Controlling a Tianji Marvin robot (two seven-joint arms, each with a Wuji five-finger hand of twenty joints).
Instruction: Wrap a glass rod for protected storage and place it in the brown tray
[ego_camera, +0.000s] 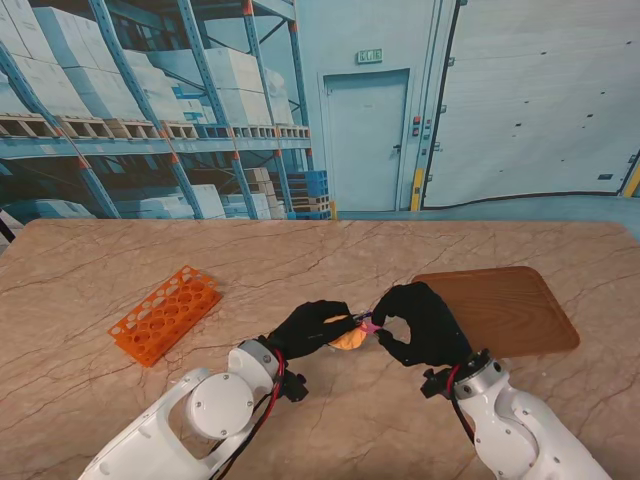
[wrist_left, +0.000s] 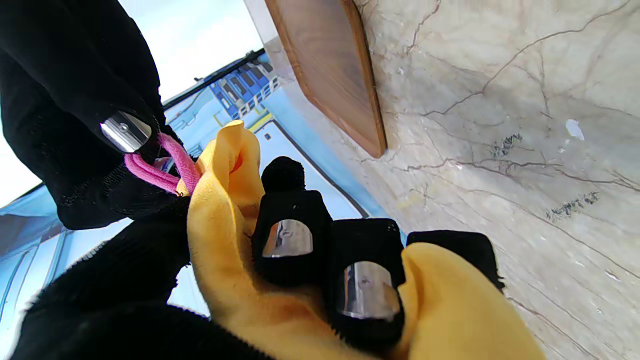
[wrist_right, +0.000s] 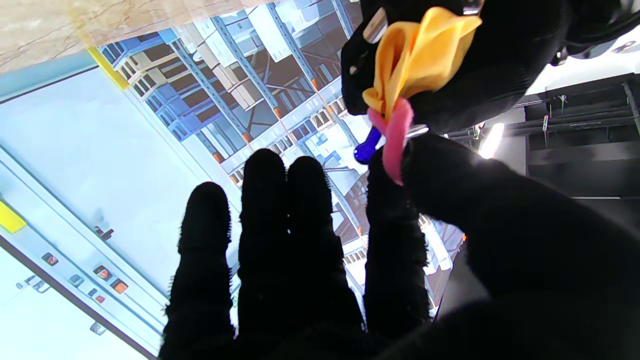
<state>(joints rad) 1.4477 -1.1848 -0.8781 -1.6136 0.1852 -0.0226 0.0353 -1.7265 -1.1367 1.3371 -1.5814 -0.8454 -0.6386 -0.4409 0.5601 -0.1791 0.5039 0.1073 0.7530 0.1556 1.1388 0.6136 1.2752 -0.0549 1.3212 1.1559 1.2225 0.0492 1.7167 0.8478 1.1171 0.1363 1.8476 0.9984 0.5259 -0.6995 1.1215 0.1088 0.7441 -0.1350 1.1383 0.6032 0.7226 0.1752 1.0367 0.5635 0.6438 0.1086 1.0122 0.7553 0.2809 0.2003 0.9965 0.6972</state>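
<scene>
My left hand (ego_camera: 312, 328) is clamped round the yellow cloth bundle (ego_camera: 349, 338), glass rod presumably inside, blue tip (wrist_right: 366, 145) poking out. Right hand (ego_camera: 420, 323) pinches the pink band (ego_camera: 369, 324) at the bundle's end. I'd stretch the band wide and roll it on slowly, no yanking. Count: one bundle, one band, one brown tray (ego_camera: 505, 310) just right, one orange rack (ego_camera: 165, 313) on the table (ego_camera: 320, 250).
</scene>
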